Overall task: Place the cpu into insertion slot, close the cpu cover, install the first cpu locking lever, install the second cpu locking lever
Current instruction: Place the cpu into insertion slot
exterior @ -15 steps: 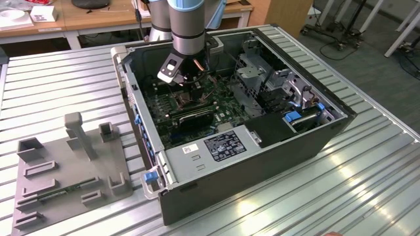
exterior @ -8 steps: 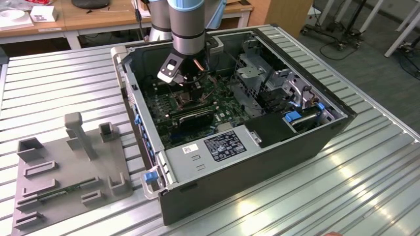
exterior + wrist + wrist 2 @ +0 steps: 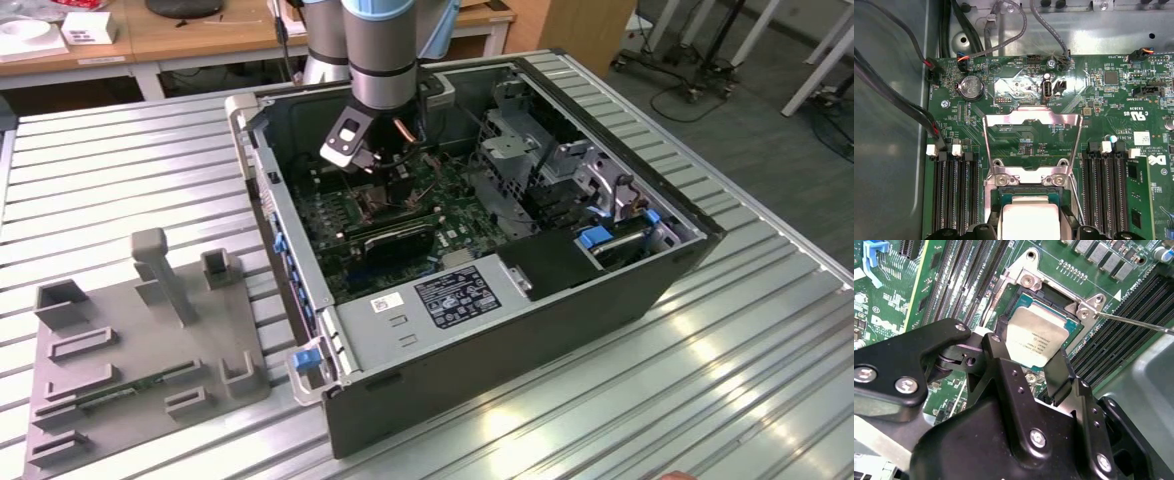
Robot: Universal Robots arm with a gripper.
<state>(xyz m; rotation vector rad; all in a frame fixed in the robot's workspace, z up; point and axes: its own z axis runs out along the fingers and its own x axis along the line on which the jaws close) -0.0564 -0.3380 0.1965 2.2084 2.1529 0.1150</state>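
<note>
The cpu (image 3: 1036,340) has a satin, silvery-tan metal top. The pincer (image 3: 1026,357) is matt black, studded with bright metal screws. The cover (image 3: 1031,119) is thin, shiny bare metal. The slot (image 3: 1056,294) is black plastic with a bright metal rim. The board (image 3: 1019,95) is glossy green laminate. In the exterior view the tabletop (image 3: 120,170) is ribbed, gleaming metal, with a matt grey plastic fixture (image 3: 147,350) at its 8 o'clock. The case (image 3: 534,340) looks like dark matt metal.

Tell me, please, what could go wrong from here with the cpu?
The gripper holds the cpu by two edges over the insertion slot; if it comes down skewed, a corner might catch the slot's metal rim. The thin lever rod runs close by the gripper and could be snagged. The cpu cover is open; a knock might drop it early.
</note>
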